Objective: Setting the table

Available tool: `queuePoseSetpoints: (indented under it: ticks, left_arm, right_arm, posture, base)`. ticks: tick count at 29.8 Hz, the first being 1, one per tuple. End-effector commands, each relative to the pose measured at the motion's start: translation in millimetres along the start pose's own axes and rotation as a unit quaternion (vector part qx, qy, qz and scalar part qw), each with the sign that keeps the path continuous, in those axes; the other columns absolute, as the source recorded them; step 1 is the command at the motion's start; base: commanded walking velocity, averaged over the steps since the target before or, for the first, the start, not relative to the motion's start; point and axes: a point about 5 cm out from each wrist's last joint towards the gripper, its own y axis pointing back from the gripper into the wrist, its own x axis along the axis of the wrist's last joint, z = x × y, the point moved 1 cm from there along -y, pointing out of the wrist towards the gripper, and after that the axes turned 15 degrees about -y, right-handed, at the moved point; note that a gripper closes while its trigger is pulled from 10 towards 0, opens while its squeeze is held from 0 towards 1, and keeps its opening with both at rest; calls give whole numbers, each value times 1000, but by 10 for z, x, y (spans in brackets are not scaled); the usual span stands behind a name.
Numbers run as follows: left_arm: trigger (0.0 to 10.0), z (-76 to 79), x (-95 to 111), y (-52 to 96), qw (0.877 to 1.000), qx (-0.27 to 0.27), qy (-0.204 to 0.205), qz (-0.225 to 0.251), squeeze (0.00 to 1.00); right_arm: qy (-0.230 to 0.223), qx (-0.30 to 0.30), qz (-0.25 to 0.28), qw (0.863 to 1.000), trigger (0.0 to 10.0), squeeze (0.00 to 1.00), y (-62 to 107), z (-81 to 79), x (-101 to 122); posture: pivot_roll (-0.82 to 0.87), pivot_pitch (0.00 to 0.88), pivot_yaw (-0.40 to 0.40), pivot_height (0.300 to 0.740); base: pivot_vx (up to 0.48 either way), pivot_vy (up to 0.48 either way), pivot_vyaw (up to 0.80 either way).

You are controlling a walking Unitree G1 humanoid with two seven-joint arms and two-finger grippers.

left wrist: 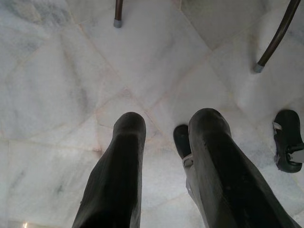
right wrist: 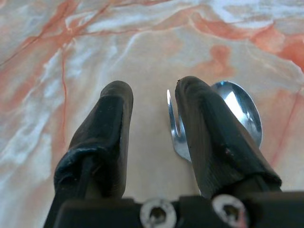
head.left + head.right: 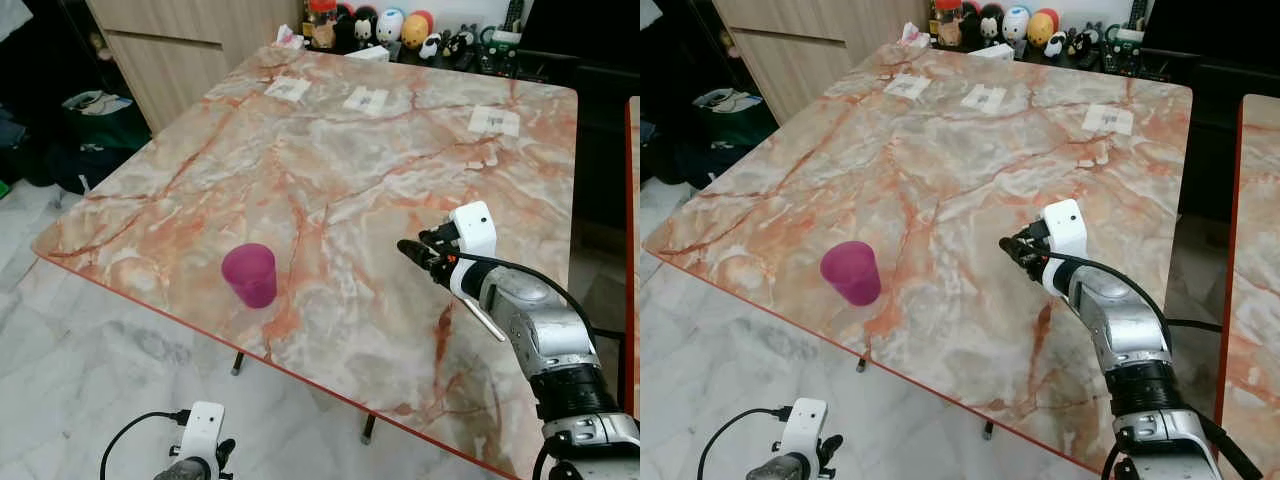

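Right gripper (image 2: 149,95) fingers spread apart; silver metal fork (image 2: 175,135) and spoon (image 2: 242,111) against one finger, over orange-veined marble table (image 3: 330,150).

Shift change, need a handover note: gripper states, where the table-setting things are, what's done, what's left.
Right gripper: over the marble table, fingers open, nothing held; a fork and spoon show just past one finger.
Left gripper: hanging idle over the floor, open, empty.
Pink cup: upright near the table's near-left edge.
Done: cup on the table, cutlery apparently down.
Left: probably withdraw the right arm; remaining settings unknown.
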Motion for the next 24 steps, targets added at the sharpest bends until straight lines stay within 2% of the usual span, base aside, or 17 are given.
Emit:
queuePoseSetpoints:
  ticks: [1,8,18,21,24]
  left_arm:
    - [10000,-36,-89,18,1000,0,-2,-18,0]
    - [10000,-15,-97,19,1000,-4,-4,-19,0]
    - [10000,9,-100,18,1000,-6,-6,-22,0]
    - [10000,9,-105,19,1000,-7,-6,-22,0]
    - [10000,11,-111,21,1000,-7,-7,-23,0]
  right_arm:
    - [8,1,-9,1000,10000,0,8,-12,5]
    - [54,-16,-52,997,10000,0,18,25,-86]
    - [58,-39,-63,995,10000,0,30,68,-113]
    - [29,-18,-43,999,10000,0,47,6,-40]
    - [42,-22,-46,998,10000,0,72,1,-29]
  posture:
    - [-135,171,85,740]
    - [-137,174,87,740]
    - [-136,176,90,740]
    - [-138,177,90,740]
    - [-141,178,90,740]
  base:
    - [0,0,0]
    - [0,0,0]
    - [0,0,0]
    - [0,0,0]
    - [0,0,0]
